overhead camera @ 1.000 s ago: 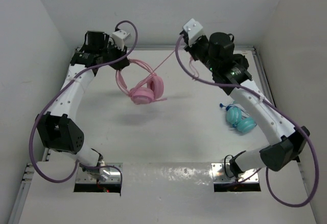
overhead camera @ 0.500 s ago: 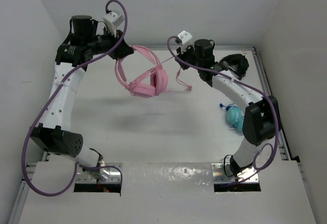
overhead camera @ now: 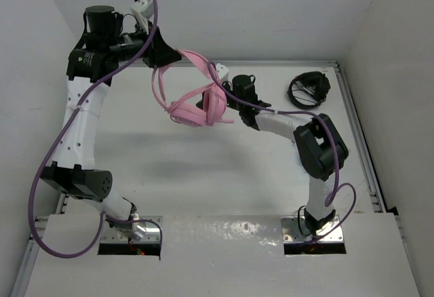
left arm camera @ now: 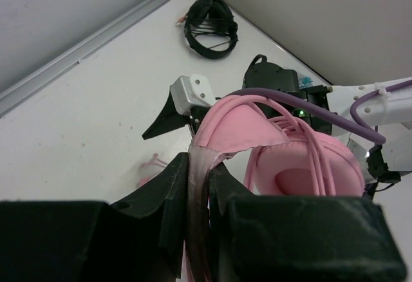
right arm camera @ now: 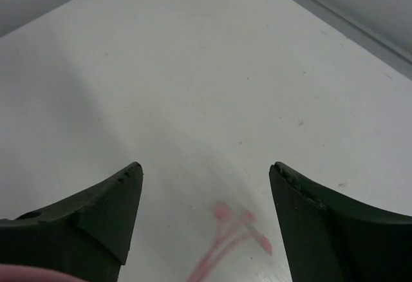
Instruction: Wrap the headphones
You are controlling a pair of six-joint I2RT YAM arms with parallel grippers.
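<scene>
Your left hand (left arm camera: pixel 196 188) is pinching the headband of the headphones (overhead camera: pixel 198 106), hanging them above the far worktop (overhead camera: pixel 203 175). The earcups are pointing down and the band is running up toward that hand. Your right hand (right arm camera: pixel 205 172) is gaping wide and empty just right of the earcups, nearer the blurred pink cable (right arm camera: pixel 235 227) trailing below. No lettering is showing.
</scene>
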